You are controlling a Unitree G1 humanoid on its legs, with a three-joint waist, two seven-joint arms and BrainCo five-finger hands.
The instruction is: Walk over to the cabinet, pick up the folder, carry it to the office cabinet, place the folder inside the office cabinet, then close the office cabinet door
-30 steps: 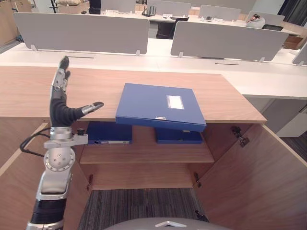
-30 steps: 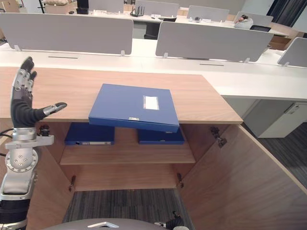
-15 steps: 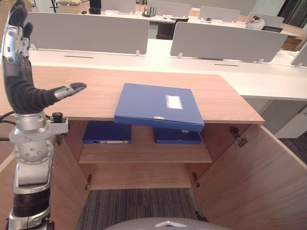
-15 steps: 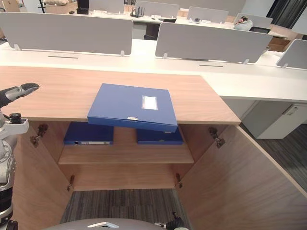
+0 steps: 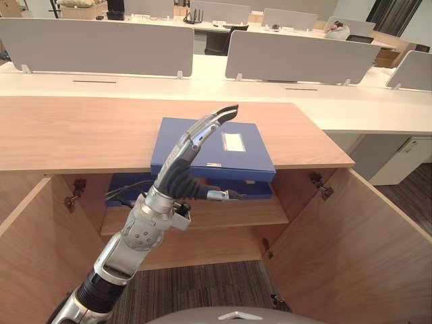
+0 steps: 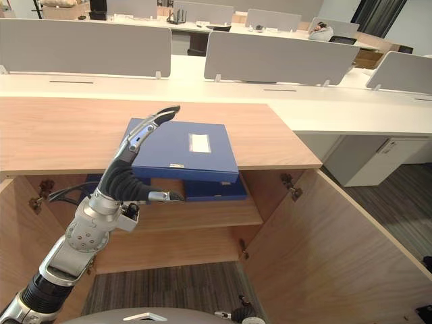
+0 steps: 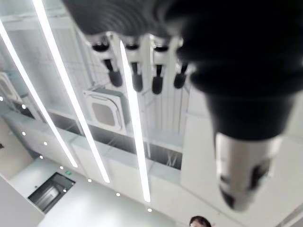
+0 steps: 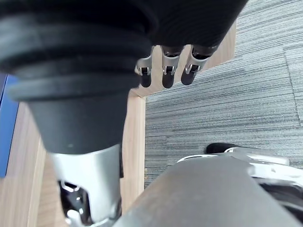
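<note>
A blue folder (image 5: 237, 146) lies flat on the wooden cabinet top (image 5: 81, 135), its front edge jutting out over the open cabinet. My left hand (image 5: 177, 179) is raised in front of the folder's left part, fingers straight and slanting up to the right, thumb stuck out sideways, holding nothing. It hides part of the folder, and I cannot tell whether it touches it. The left wrist view shows the same straight fingers (image 7: 136, 71) against the ceiling. My right hand (image 8: 163, 71) hangs low over the carpet with relaxed fingers, empty.
Both cabinet doors stand open, the right door (image 5: 351, 236) swung out toward me and the left door (image 5: 30, 250) likewise. Two more blue folders (image 5: 260, 190) lie on the inner shelf (image 5: 236, 212). White desks with grey dividers (image 5: 290, 57) stand behind.
My left hand has swung from the far left to the middle, in front of the blue folder, now tilted to the right. The camera has shifted slightly; the folder lies as before.
</note>
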